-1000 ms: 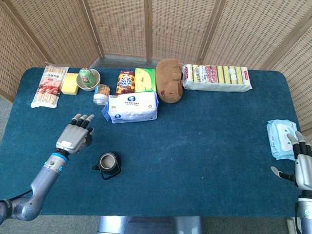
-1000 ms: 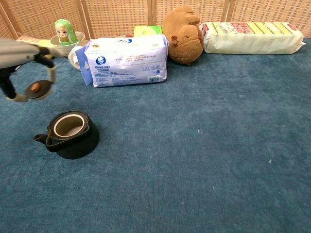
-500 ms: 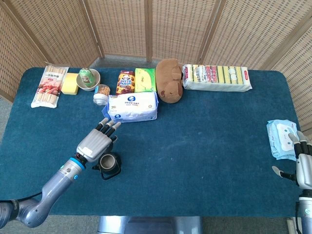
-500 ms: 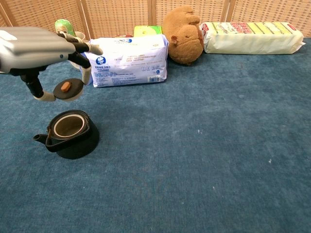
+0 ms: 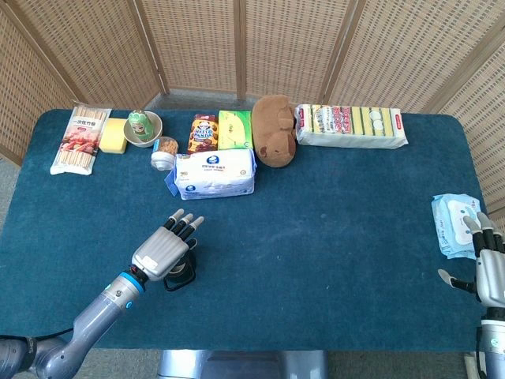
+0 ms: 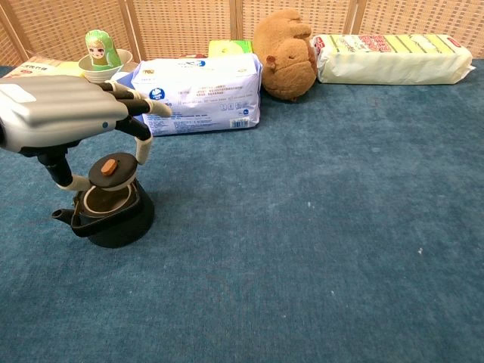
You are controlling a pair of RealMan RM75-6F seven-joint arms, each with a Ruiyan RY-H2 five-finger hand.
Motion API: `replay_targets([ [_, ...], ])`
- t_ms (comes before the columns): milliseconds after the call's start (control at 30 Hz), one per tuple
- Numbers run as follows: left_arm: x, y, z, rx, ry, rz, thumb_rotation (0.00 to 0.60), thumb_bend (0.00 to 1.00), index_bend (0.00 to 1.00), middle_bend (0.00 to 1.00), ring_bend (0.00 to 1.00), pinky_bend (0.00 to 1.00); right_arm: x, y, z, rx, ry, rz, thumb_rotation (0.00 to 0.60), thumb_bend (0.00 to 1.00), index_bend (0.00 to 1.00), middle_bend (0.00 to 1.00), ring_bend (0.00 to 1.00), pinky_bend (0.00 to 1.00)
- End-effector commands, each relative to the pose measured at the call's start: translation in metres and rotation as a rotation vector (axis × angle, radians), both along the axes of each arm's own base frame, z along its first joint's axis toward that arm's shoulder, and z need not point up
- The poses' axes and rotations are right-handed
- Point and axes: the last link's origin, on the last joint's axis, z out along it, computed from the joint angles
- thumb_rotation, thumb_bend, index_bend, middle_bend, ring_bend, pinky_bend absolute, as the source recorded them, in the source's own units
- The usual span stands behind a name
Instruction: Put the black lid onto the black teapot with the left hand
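The black teapot (image 6: 112,219) stands on the blue table, spout pointing left; in the head view only part of the teapot (image 5: 182,275) shows under my hand. My left hand (image 6: 68,121) (image 5: 167,247) hovers over it and pinches the black lid (image 6: 113,170), which has a brown knob. The lid hangs just above the pot's open mouth, slightly tilted, at the rim's far side. My right hand (image 5: 488,264) is at the table's right edge, fingers apart, holding nothing.
A white tissue pack (image 6: 200,94) lies just behind the teapot. A plush bear (image 6: 283,53), a yellow sponge pack (image 6: 393,59), snack boxes (image 5: 203,132), a bowl with a green doll (image 6: 102,53) and bamboo skewers (image 5: 79,138) line the back. A wipes pack (image 5: 455,225) lies far right.
My left hand has carried the lid rightward, from left of the teapot to right above its opening. The right hand has barely moved.
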Motion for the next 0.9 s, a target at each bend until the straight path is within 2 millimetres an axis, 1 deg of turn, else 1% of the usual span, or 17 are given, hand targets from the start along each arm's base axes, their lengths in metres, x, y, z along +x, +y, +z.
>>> replay_targets([
  [33, -0.0003, -0.0015, -0.0016, -0.003, 0.005, 0.003, 0.6, 0.24, 0.41, 0.0, 0.0, 0.03, 0.0, 0.0, 0.0002, 0.0, -0.001, 0.001, 0.6, 0.02, 0.08, 0.0, 0.0, 0.0],
  [200, -0.0004, -0.005, -0.0029, -0.009, 0.012, 0.009, 0.6, 0.24, 0.41, 0.0, 0.0, 0.03, 0.0001, 0.0, -0.0003, 0.002, 0.0, 0.002, 0.6, 0.02, 0.08, 0.0, 0.0, 0.0],
  [900, -0.0022, -0.0076, -0.0059, -0.02, 0.045, 0.049, 0.6, 0.24, 0.41, 0.0, 0.0, 0.03, 0.0013, 0.0011, 0.0004, 0.003, -0.009, 0.007, 0.6, 0.02, 0.08, 0.0, 0.0, 0.0],
])
